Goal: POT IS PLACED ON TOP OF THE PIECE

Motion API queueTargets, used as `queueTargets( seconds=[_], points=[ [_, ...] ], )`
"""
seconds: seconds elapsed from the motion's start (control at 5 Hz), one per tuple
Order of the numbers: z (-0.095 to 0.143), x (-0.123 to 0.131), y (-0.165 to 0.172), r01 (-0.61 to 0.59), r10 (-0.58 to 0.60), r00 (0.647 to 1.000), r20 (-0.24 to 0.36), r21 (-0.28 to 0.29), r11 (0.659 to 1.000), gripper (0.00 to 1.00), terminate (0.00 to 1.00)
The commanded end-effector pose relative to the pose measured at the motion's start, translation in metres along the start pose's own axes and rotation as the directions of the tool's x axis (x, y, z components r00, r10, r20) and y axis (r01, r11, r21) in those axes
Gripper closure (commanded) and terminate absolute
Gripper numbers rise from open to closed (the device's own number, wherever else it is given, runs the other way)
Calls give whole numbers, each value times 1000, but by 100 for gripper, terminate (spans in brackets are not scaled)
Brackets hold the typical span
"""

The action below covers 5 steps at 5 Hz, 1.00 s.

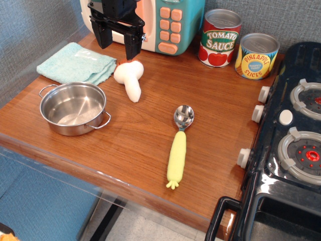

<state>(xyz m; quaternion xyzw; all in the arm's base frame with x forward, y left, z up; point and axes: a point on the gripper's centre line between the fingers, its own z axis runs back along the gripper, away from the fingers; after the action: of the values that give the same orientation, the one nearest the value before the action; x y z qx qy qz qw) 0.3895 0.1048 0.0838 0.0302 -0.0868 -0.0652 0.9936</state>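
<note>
The small shiny steel pot [73, 108] with two wire loop handles sits upright and empty near the table's front left edge. The light teal folded towel [75, 63] lies flat at the back left, just behind the pot and apart from it. My black gripper [117, 44] hangs at the back, above the right end of the towel and the white mushroom toy. Its two fingers are spread apart and hold nothing.
A white mushroom toy [130, 78] lies right of the towel. A spoon with a yellow handle [179, 145] lies mid-table. A toy microwave [160, 22] stands at the back, with a tomato sauce can [219, 38] and a pineapple can [256, 56]. A toy stove [296, 135] fills the right side.
</note>
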Motion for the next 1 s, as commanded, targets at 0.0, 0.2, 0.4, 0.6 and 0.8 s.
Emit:
queueTargets(
  seconds=[0.0,0.2,0.4,0.6,0.8],
  points=[
    [0,0,0,0,0,1000,0,0,1000,0,0],
    [8,-14,-5,-20,20,999,28,-14,1000,0,0],
    [16,-24,-12,-58,59,996,73,-16,998,0,0],
    [14,-33,-17,-114,114,992,53,-8,993,0,0],
    [2,-44,-16,-147,147,989,10,33,989,0,0]
  ],
)
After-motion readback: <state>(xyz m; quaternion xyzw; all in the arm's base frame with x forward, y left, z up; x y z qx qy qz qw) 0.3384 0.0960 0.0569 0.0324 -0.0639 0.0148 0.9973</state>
